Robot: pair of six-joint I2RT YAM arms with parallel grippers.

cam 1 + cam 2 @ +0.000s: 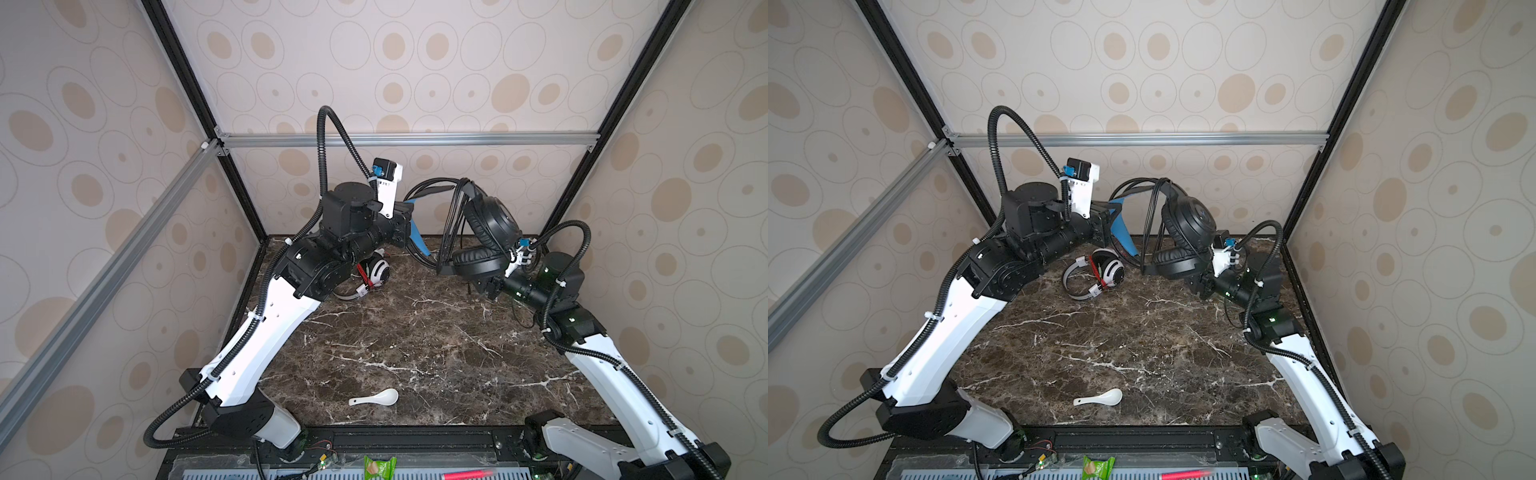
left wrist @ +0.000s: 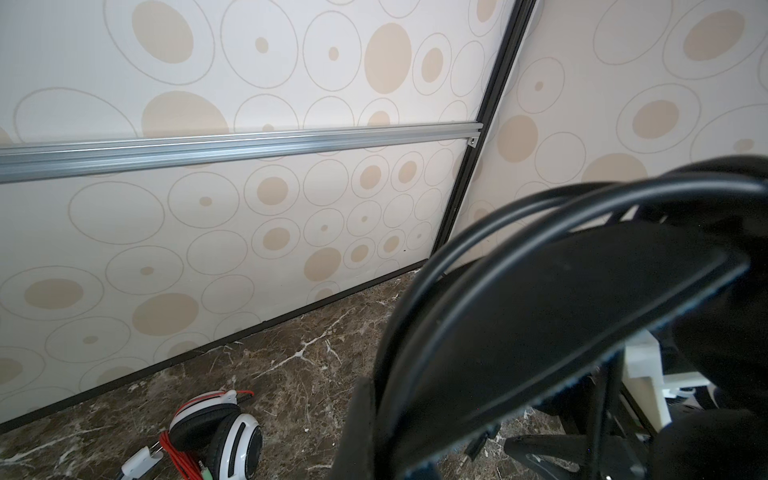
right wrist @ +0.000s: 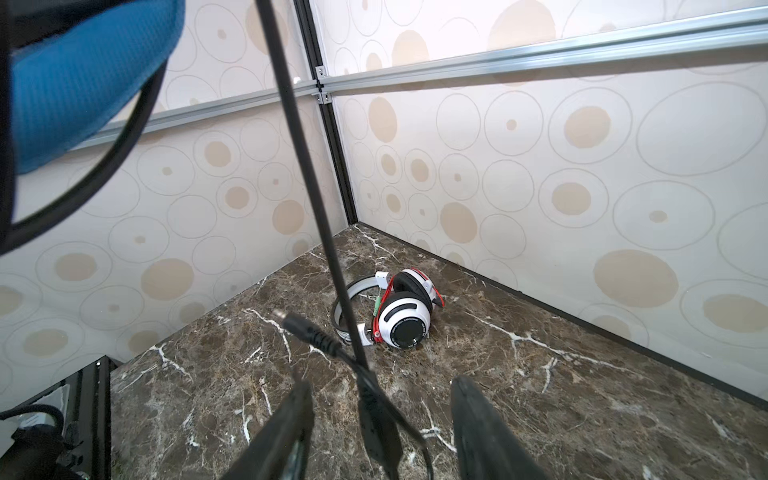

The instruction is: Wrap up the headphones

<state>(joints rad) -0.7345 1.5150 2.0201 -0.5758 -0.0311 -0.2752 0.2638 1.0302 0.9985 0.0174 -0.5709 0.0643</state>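
Over the rear of the marble tabletop (image 1: 415, 353), the black headset (image 1: 492, 224) hangs in the air. Its blue-lined band is clamped in the tightly closed left gripper (image 1: 404, 224), while the right gripper (image 3: 382, 386) holds nothing, its jaws apart and the black cord (image 3: 316, 208) running loose between them. The white headset (image 1: 1111, 270) lies on the marble at the rear left with its red cord (image 2: 178, 453) bundled at the cups, and a white ceramic spoon (image 1: 380, 398) lies near the front edge.

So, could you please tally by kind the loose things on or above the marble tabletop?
Headsets: 2, the white headset and the black headset
Spoons: 1, the spoon
Total: 3
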